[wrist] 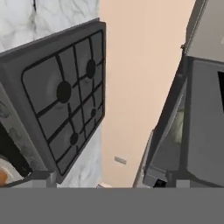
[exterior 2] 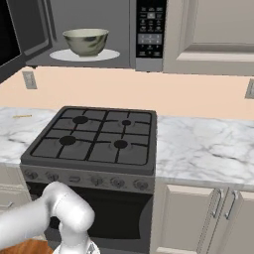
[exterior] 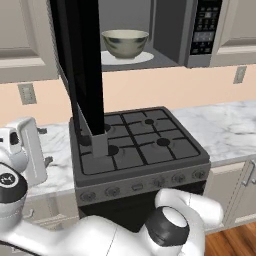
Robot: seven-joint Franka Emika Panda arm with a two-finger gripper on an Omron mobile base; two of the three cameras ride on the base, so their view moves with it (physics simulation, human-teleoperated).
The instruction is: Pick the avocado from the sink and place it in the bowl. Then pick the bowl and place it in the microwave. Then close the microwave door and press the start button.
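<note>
The pale greenish-beige bowl (exterior: 125, 43) (exterior 2: 86, 41) rests on the white turntable plate inside the black microwave (exterior: 172, 55) (exterior 2: 124, 62), above the stove. The microwave door (exterior: 82, 65) (exterior 2: 9, 30) stands swung wide open on the left, a tall black panel reaching out over the stove. The keypad strip (exterior: 205, 25) (exterior 2: 150, 27) is on the microwave's right side. My gripper (exterior: 45, 146) (wrist: 111, 181) hangs left of the stove, below the door's level, open with nothing between its fingers. The avocado and the sink are out of view.
A black gas stove (exterior: 135, 145) (exterior 2: 94, 139) with four burners sits under the microwave. Marble counter (exterior: 225, 130) (exterior 2: 208, 144) runs on both sides. Beige wall cabinets flank the microwave. A wall outlet (exterior: 26, 93) is left of the door.
</note>
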